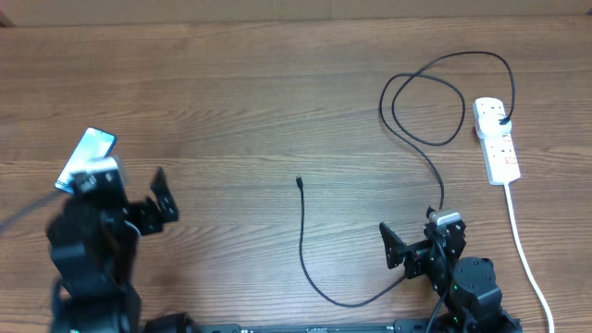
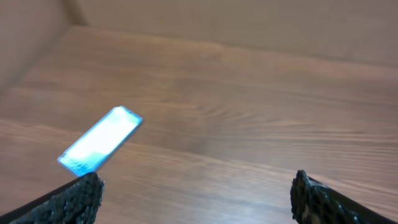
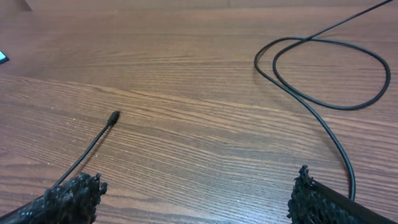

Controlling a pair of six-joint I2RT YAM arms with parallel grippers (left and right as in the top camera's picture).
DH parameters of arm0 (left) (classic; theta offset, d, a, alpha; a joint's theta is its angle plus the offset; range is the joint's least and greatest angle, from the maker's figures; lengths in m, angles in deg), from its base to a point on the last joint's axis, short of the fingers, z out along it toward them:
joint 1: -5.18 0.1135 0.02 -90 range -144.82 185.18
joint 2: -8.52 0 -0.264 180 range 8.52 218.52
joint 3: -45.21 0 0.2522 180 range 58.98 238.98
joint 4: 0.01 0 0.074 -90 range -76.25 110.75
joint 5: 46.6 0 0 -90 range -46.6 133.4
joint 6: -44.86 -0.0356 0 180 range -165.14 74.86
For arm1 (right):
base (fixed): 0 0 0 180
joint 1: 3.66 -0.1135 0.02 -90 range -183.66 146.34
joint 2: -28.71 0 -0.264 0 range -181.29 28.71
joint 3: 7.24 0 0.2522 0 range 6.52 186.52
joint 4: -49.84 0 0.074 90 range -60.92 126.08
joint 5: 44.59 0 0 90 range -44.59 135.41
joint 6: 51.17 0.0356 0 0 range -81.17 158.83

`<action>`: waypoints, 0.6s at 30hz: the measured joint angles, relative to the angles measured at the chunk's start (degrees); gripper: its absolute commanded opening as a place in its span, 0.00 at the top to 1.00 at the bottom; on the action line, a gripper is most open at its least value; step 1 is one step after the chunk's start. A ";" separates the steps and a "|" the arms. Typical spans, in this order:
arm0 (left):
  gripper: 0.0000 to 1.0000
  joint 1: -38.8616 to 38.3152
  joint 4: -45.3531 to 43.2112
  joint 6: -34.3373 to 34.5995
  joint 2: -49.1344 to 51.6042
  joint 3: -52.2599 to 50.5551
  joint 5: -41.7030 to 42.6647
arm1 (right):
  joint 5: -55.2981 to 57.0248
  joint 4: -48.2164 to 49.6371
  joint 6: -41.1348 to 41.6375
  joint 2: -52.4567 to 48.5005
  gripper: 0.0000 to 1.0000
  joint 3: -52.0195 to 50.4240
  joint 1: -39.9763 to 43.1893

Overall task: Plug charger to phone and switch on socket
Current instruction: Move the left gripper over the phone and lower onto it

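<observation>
Overhead first: your left gripper is spread wide with nothing between the jaws. The phone lies on the table just beside it on the outer side, partly covered by the wrist. Your right gripper is also spread and empty. The charger curves around its inner side, and the connector tip lies ahead and to its left, apart from the fingers. Beyond the gripper the cable coils into a loop and reaches the plug, which sits on the far end of the socket. The socket lies ahead and to the right, well apart, and its white cord trails back past the gripper's right side.

Left wrist now: the fingers are wide apart and hold nothing. The phone glows blue, ahead and to the left of the left gripper, lying at an angle. Only bare wood sits between them.

Right wrist: the fingers are parted with nothing pinched. The connector tip lies ahead and to the left of the right gripper, and its cable runs back beside the left finger. On the right, the charger loops ahead, and one strand comes down close to the right finger.
</observation>
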 measured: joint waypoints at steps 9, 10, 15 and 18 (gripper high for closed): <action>0.01 0.07 16.90 -3.19 22.32 26.88 -14.88 | 0.00 0.04 0.00 -0.02 0.00 0.00 0.02; 0.00 0.28 18.60 -3.26 24.06 28.33 -15.50 | 0.00 0.04 0.00 -0.02 0.00 0.00 0.00; 0.01 3.28 19.96 -4.44 31.45 31.69 -16.90 | -0.02 0.04 -0.02 0.00 0.00 0.00 0.00; 0.01 4.37 21.29 -4.87 33.99 31.69 -17.00 | -0.02 0.07 0.00 0.00 0.00 0.00 0.00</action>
